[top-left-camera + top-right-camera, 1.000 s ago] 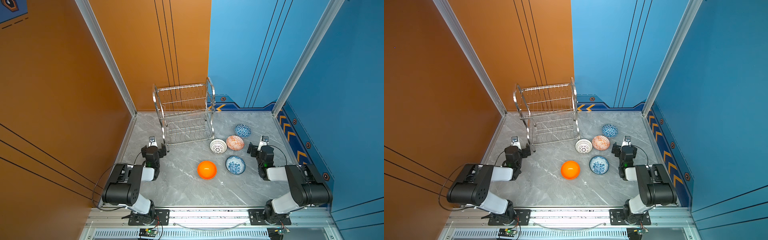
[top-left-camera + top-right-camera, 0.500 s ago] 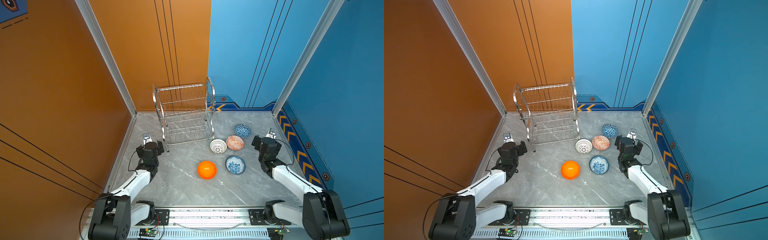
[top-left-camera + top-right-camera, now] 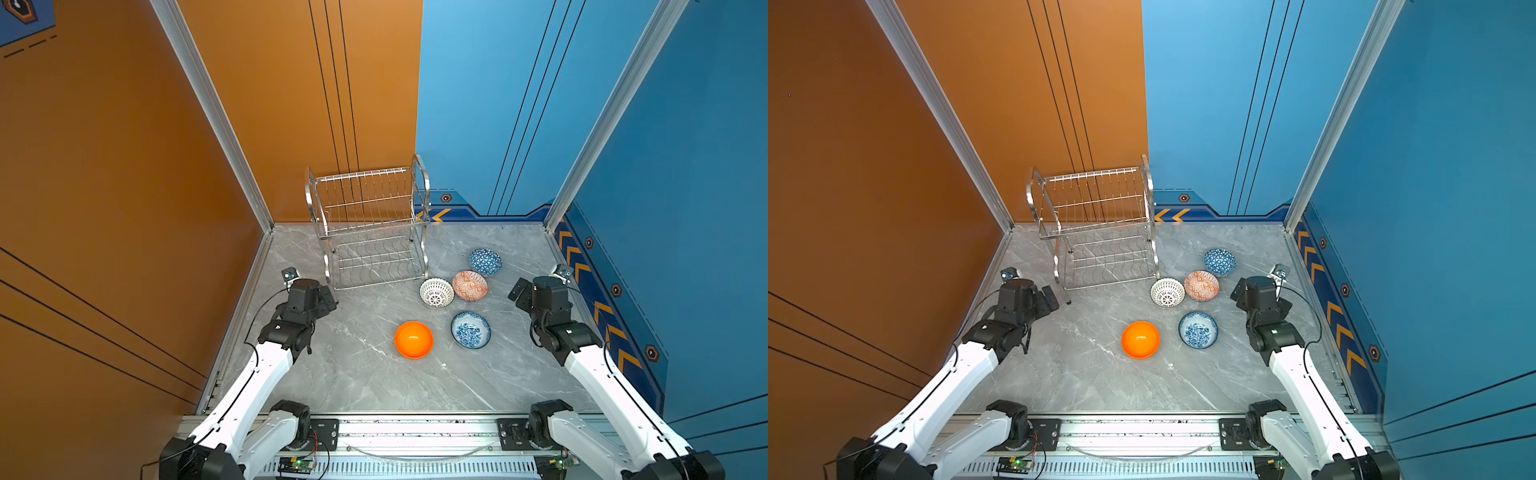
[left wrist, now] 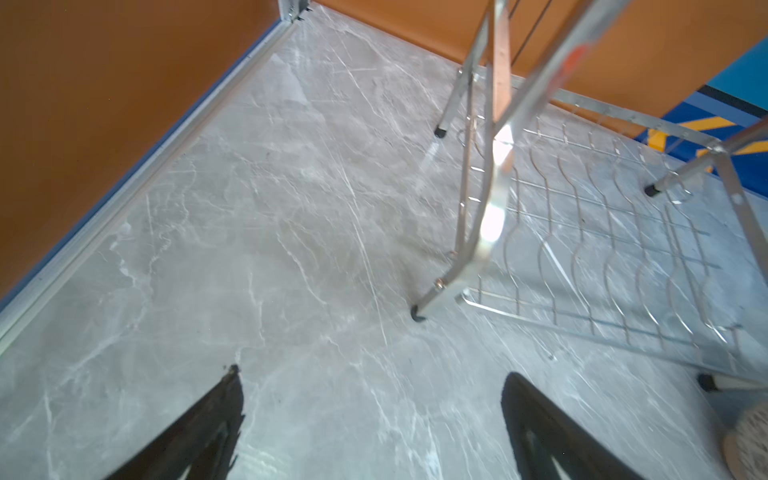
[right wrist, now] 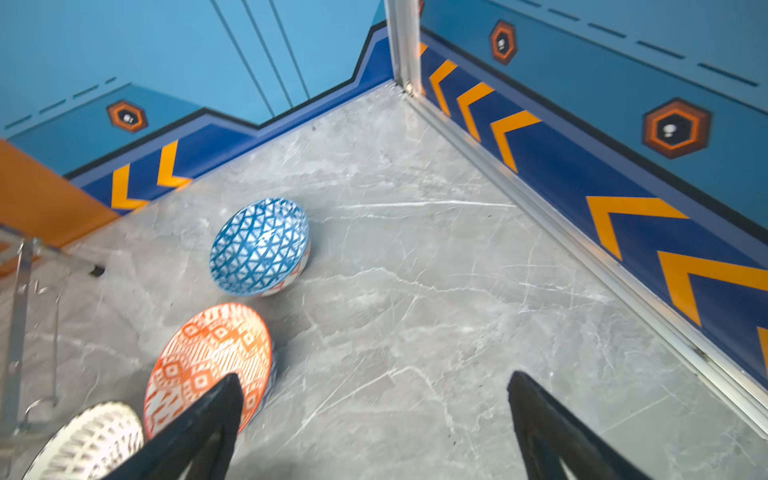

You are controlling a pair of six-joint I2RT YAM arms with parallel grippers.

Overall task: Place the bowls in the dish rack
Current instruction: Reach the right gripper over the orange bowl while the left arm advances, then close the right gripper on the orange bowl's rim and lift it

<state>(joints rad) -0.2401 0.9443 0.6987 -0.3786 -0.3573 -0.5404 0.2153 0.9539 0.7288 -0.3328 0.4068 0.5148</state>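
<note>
Gaping wide, empty: left gripper (image 4: 374, 372), right gripper (image 5: 374, 375) | round glossy orange bowl (image 3: 413, 339) | shiny wire dish rack (image 3: 370, 235)

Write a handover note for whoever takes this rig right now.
Grippers: left gripper fingers open, empty, by the dish rack front-left leg; right gripper fingers open, empty, beside the orange-white bowl, not touching.
Bowls: all five on the table, right of and in front of the rack: plain orange bowl, floral bowl, lattice bowl, triangle bowl, plus the orange-white one.
Done: nothing; rack empty.
Left: load all five.
</note>
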